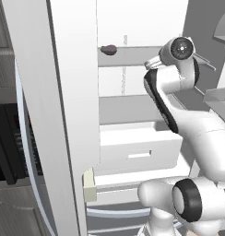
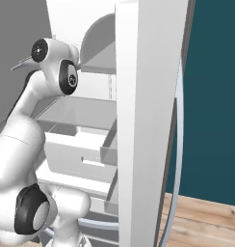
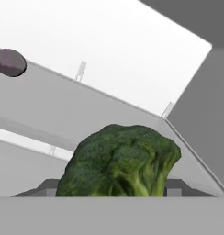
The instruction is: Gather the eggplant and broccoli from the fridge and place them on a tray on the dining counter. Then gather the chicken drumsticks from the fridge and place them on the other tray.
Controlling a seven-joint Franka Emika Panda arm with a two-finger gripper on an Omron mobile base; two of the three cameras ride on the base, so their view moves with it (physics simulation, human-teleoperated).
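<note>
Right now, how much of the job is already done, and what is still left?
Nothing looks delivered yet. The fridge is open, and the bushy green broccoli head sits right in front of the end effector, between its fingers; whether it is gripped I cannot tell. The small dark purple eggplant lies on the grey fridge shelf. Both vegetables, then the drumsticks, remain.

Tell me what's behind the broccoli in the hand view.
Behind the green broccoli head runs a grey fridge shelf to the white back wall, with the dark purple eggplant far off. The broccoli covers the shelf directly behind it.
</note>
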